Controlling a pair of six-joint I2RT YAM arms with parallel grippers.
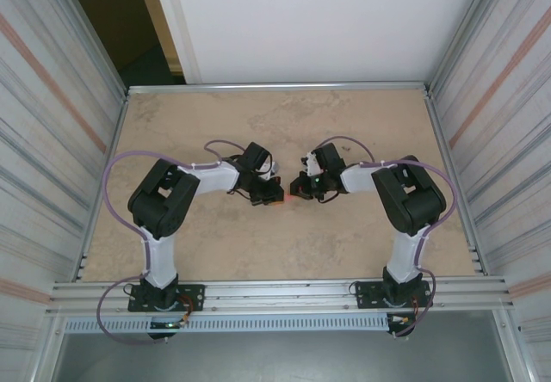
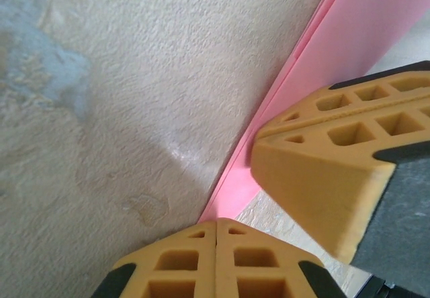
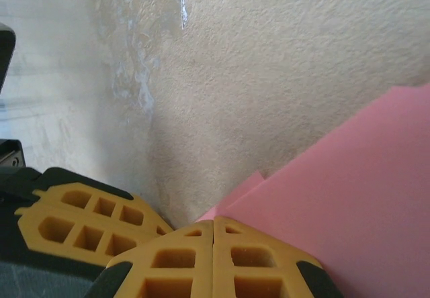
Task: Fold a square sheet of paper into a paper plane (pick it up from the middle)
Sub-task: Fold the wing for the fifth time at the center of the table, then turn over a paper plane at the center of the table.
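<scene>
Left gripper (image 2: 215,229) and right gripper (image 3: 213,225) facing each other over the table (image 1: 284,124), both being fully closed; pink paper (image 3: 349,197) reaching their tips, pinching or not: unclear

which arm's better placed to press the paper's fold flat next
Right, probably: the right gripper, shut, sits at the paper's folded layers, with broad pink spreading from its tips. The left gripper, also shut, meets just a narrow strip at the edge.
</scene>
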